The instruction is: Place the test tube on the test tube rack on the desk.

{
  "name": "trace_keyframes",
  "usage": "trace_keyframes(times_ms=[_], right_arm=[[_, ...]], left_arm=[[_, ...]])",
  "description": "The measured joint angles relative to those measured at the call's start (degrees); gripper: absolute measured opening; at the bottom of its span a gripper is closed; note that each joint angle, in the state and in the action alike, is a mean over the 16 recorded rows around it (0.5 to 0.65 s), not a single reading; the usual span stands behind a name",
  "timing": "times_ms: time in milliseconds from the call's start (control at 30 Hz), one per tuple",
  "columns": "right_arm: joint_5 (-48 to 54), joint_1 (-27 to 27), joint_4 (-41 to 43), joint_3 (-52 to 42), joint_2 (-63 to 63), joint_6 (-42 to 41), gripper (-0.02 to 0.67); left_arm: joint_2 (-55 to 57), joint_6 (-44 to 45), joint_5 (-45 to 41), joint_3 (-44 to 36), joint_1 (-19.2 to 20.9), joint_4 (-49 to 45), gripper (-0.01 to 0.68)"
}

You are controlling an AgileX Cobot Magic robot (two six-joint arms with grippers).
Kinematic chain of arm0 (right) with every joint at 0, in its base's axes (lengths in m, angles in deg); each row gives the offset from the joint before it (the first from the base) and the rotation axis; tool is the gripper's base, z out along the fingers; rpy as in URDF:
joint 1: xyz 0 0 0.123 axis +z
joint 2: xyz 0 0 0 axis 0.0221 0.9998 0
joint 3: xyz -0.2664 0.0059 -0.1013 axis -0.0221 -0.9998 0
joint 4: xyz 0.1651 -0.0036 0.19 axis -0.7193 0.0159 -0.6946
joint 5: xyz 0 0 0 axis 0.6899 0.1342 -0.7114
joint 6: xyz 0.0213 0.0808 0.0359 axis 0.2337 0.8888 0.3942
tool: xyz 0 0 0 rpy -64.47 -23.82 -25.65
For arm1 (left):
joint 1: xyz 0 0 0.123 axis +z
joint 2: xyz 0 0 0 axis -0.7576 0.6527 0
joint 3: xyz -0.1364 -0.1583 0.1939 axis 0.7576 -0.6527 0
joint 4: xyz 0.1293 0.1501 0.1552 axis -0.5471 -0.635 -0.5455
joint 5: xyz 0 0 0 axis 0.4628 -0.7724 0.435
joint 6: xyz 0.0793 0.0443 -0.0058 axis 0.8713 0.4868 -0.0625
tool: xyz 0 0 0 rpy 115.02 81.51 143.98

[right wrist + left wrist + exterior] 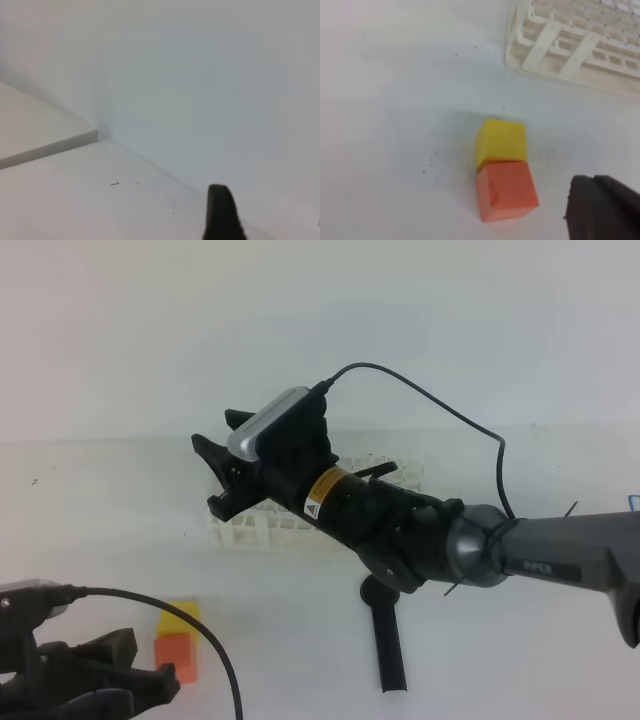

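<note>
A: Item one, right end effector (222, 468). Position?
B: Raised over the left part of the test tube rack (262, 531), pointing left. Its two black fingers stand apart, with nothing visible between them. In the right wrist view only one dark fingertip (222, 212) shows at the bottom edge, against bare tabletop (100, 200) and wall.

A: Item two, test tube?
B: Not made out in any view. The arm covers the middle of the rack, so whether the tube stands in a hole there cannot be told.

A: Item three, rack?
B: White lattice, on the tabletop (100, 490), mostly hidden behind the right arm in the high view; only its left and right ends show. The left wrist view catches one corner (570, 40) at the top right, cut off by the picture edge.

A: Item four, left end effector (100, 685)?
B: Low at the bottom left, fingers together, holding nothing. A yellow cube (501, 140) touches an orange cube (506, 192) just beside it.

A: Other entries?
B: A black round-headed stick (387, 645) lies on the tabletop below the right arm, its head partly hidden.
</note>
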State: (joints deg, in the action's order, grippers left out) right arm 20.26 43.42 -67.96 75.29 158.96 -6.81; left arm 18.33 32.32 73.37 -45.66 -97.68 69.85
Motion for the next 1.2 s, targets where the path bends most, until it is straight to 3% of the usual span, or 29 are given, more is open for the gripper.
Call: trace_keyframes(times_ms=[167,600,867,1200], right_arm=[[4.2,0.0,1.0,0.0,-1.5,0.0,0.308],[24.3,-1.2,9.0,-1.8,-14.3,0.0,0.023],[28.8,-5.9,10.4,-11.8,-27.3,-0.1,0.0],[29.4,-16.3,10.5,-31.3,-47.0,-0.8,-0.001]], left_arm=[[0.0,-0.4,0.0,0.0,0.0,0.1,-0.001],[0.0,-0.8,0.0,0.0,0.0,0.8,-0.001],[0.0,-1.3,0.0,0.0,0.0,1.1,-0.001],[0.0,-1.6,0.0,0.0,0.0,1.2,-0.001]])
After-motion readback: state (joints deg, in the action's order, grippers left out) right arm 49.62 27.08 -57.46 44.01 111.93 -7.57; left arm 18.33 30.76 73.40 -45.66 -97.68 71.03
